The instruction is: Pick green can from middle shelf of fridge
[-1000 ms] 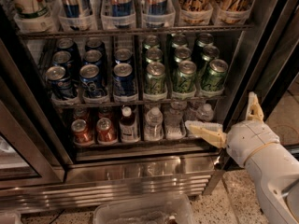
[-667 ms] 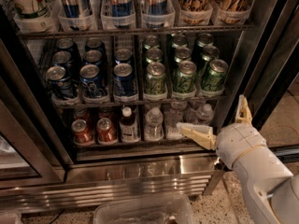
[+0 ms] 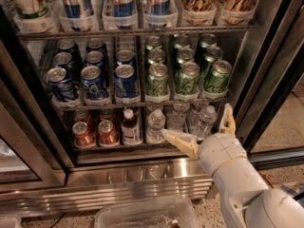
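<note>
**Green can and hand at the open fridge.** We see the green can [image 3: 217, 77] upright at the front right corner of the middle shelf [image 3: 142, 102]. It is the right-most of three green cans in the front row, and more green cans [image 3: 183, 56] stand in rows behind them. Blue cans [image 3: 95, 79] fill the left half of the same shelf.

The hand [image 3: 196, 120] is lower than this shelf and nearer to us, in front of the bottom rack, and it is clear of the green can. Its fingers are spread wide and hold nothing. One finger [image 3: 178, 139] points left across the water bottles [image 3: 156, 124], and the other [image 3: 228, 120] points up toward the shelf edge below the green can. The white arm [image 3: 237, 175] comes in from the lower right.

On the bottom rack, from left to right, we note red cans [image 3: 95, 133], a dark bottle [image 3: 129, 126] and the water bottles. Tall cans [image 3: 122, 1] stand on the rack above. The steel base of the fridge [image 3: 142, 177] runs below, and a clear bin [image 3: 142, 213] lies nearest to us.
</note>
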You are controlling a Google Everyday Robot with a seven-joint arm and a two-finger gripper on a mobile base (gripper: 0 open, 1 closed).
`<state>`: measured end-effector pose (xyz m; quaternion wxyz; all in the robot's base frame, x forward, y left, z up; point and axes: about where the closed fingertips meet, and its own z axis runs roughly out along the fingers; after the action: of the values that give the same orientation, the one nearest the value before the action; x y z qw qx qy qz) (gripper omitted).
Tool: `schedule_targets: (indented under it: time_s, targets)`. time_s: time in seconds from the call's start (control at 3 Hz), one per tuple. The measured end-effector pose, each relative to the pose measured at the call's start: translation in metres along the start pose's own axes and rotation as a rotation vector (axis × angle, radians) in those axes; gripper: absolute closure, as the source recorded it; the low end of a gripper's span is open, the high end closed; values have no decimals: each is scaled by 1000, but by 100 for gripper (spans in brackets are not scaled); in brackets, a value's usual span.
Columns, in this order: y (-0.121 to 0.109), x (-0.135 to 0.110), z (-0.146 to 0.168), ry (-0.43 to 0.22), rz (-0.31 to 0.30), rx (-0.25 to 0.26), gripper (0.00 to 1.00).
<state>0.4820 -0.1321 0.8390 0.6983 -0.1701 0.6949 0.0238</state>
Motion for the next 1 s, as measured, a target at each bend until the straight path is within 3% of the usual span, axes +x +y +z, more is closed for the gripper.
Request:
schedule_targets:
  time_s: [0.67, 1.0]
  targets:
    - [24, -5, 9, -53, 69, 55, 0]
    - [26, -2, 21, -46, 105, 86, 0]
